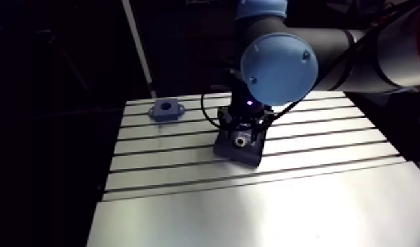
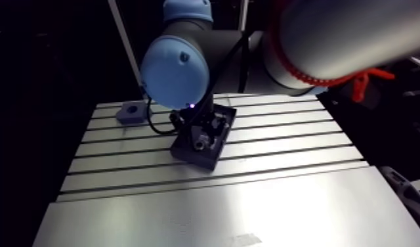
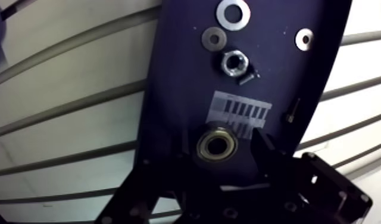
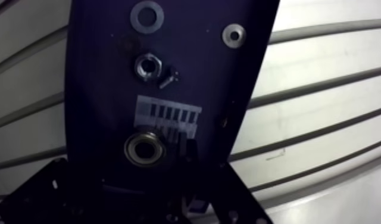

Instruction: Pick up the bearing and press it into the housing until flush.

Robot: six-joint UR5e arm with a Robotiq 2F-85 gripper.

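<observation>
Slotted table [image 1: 317,203], gripper [image 3: 215,157] splayed around bearing [image 3: 216,146] in tray [image 3: 187,71] — housing [image 1: 165,109] near far edge.

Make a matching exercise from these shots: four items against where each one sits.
Items
1. brass-coloured round bearing
2. steel hex nut
3. large flat steel washer
4. blue housing block

Places
A. on the bare slotted aluminium table, away from the dark tray
B. on the tray, at the end farthest from the bearing
C. on the tray, between the striped label and the large washer
D. on the tray, beside the striped label, on the side away from the nut

Pairs: 1-D, 2-C, 3-B, 4-A
</observation>
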